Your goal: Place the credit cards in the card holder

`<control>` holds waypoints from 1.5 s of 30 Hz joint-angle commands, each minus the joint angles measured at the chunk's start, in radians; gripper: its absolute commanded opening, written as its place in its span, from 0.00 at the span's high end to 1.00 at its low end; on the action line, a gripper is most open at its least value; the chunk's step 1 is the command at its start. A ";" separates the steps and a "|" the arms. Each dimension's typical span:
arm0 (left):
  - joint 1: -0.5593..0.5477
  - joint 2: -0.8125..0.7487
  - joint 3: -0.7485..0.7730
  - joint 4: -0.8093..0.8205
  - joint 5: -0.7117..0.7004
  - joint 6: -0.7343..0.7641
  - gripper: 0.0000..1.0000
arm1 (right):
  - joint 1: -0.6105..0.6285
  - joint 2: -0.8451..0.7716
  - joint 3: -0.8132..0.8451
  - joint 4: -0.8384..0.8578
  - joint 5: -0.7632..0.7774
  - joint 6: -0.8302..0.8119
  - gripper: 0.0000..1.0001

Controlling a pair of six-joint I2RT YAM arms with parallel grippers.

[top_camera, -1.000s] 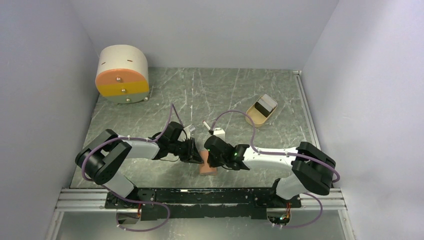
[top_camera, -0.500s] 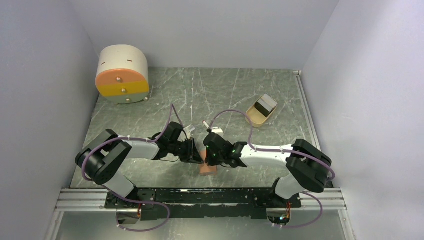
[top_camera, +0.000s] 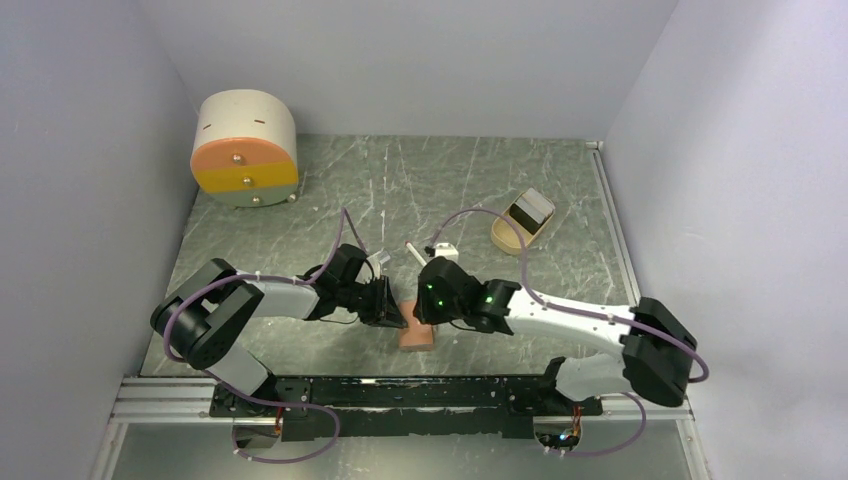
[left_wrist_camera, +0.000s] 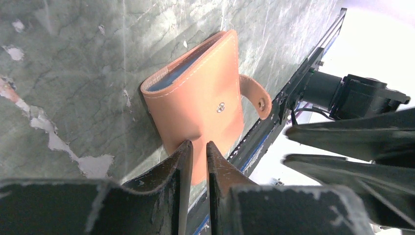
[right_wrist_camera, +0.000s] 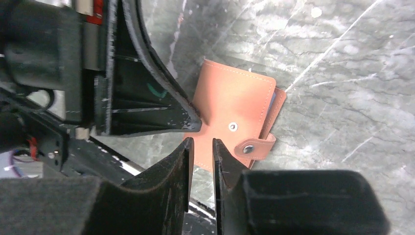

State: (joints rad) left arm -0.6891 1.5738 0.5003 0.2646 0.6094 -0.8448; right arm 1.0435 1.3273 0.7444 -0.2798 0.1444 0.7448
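I am working low over the table (top_camera: 450, 180), both arms meeting near its front edge. My left gripper (left_wrist_camera: 198, 156) is pressing down on one edge of the tan card holder (left_wrist_camera: 200, 93), which is lying folded with its strap (left_wrist_camera: 254, 95) unsnapped. My right gripper (right_wrist_camera: 200, 152) is hovering just above it, jaws slightly parted, carrying nothing. The small tray (top_camera: 505, 238), well apart, is holding the black credit card (top_camera: 530, 209), so that one is left to fetch. A blue sliver (left_wrist_camera: 171, 78) is showing inside the holder, probably a card already in.
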 commanded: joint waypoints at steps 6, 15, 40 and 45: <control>-0.011 -0.031 0.065 -0.098 -0.022 0.037 0.77 | -0.008 -0.114 -0.060 -0.077 0.148 0.063 0.82; -0.011 0.035 0.184 -0.161 -0.048 0.084 0.77 | -0.042 -0.187 -0.179 0.000 0.157 0.128 0.73; -0.010 0.118 0.139 -0.070 -0.016 0.061 0.77 | -0.080 -0.091 -0.261 0.266 -0.021 0.122 0.77; -0.011 0.112 0.131 -0.063 -0.013 0.058 0.77 | -0.080 -0.088 -0.237 0.246 -0.008 0.125 0.73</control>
State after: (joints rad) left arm -0.6926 1.6741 0.6533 0.1909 0.5915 -0.7902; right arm 0.9714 1.2331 0.4698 -0.0357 0.1265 0.8780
